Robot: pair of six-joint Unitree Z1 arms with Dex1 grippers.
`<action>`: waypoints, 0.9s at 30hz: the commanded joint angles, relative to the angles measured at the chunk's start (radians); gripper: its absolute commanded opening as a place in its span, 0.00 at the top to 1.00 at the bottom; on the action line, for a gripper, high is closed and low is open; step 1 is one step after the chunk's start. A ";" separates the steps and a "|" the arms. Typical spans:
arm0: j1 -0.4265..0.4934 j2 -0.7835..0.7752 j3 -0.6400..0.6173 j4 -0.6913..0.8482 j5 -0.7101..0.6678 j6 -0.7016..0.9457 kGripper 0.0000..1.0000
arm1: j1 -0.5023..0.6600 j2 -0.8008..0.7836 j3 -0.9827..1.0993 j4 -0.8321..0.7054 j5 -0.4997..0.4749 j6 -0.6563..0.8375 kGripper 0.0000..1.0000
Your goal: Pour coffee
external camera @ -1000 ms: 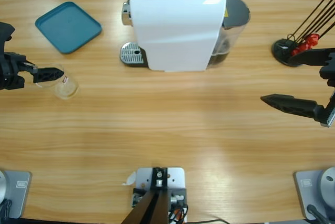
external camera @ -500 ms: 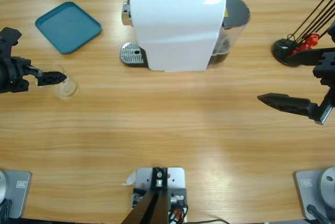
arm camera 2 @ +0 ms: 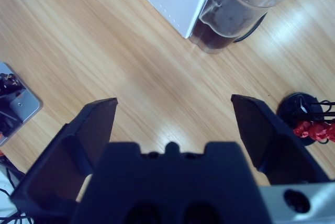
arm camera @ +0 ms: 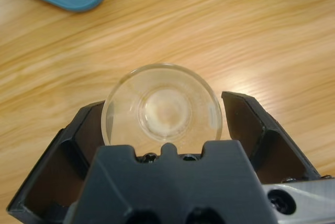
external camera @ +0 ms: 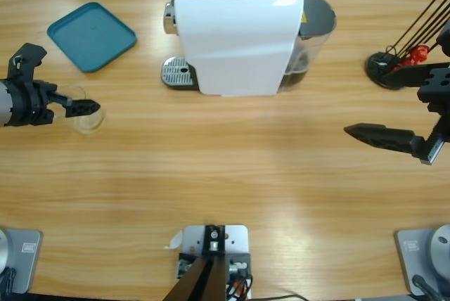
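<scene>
Left gripper (external camera: 90,107) jaws spread around an empty clear glass tumbler (arm camera: 161,110) near the table's left edge; right gripper (arm camera 2: 175,124), jaws wide, holds nothing over bare wood; no coffee visible.

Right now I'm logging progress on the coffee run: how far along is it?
Early. Nothing looks done: the clear glass is empty and stands on the table, away from the coffee machine's drip tray. In hand: the left claw is open around the glass, not yet closed on it. The right claw hangs open over bare wood. Left: grip the glass, set it under the machine, get coffee.
</scene>
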 commanded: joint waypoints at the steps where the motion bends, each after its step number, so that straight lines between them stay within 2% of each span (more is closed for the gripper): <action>1: -0.007 0.048 0.039 -0.031 0.001 -0.026 0.00 | -0.019 0.045 0.035 -0.024 0.019 -0.018 0.00; 11: -0.007 0.089 0.044 -0.046 0.019 -0.058 0.02 | -0.030 0.045 0.040 -0.026 0.024 -0.021 0.00; 12: -0.007 0.089 0.044 -0.046 0.020 -0.061 0.07 | -0.031 0.045 0.040 -0.026 0.025 -0.022 0.00; 14: -0.007 0.078 0.049 -0.046 0.031 -0.067 0.30 | -0.033 0.045 0.040 -0.026 0.026 -0.023 0.00; 15: -0.007 0.072 0.050 -0.046 0.035 -0.066 0.38 | -0.033 0.045 0.040 -0.026 0.026 -0.023 0.00; 16: -0.007 0.069 0.050 -0.047 0.037 -0.066 0.39 | -0.034 0.044 0.040 -0.026 0.027 -0.023 0.00; 18: -0.007 0.062 0.051 -0.046 0.044 -0.066 0.30 | -0.035 0.044 0.040 -0.027 0.027 -0.023 0.00; 25: -0.014 0.052 0.055 -0.056 0.042 -0.047 0.33 | -0.038 0.042 0.047 -0.031 0.028 -0.023 0.00; 26: -0.016 0.045 0.055 -0.058 0.042 -0.036 0.34 | -0.038 0.042 0.048 -0.032 0.028 -0.023 0.00; 27: -0.023 0.041 0.053 -0.064 0.042 -0.021 0.45 | -0.038 0.042 0.048 -0.034 0.028 -0.023 0.00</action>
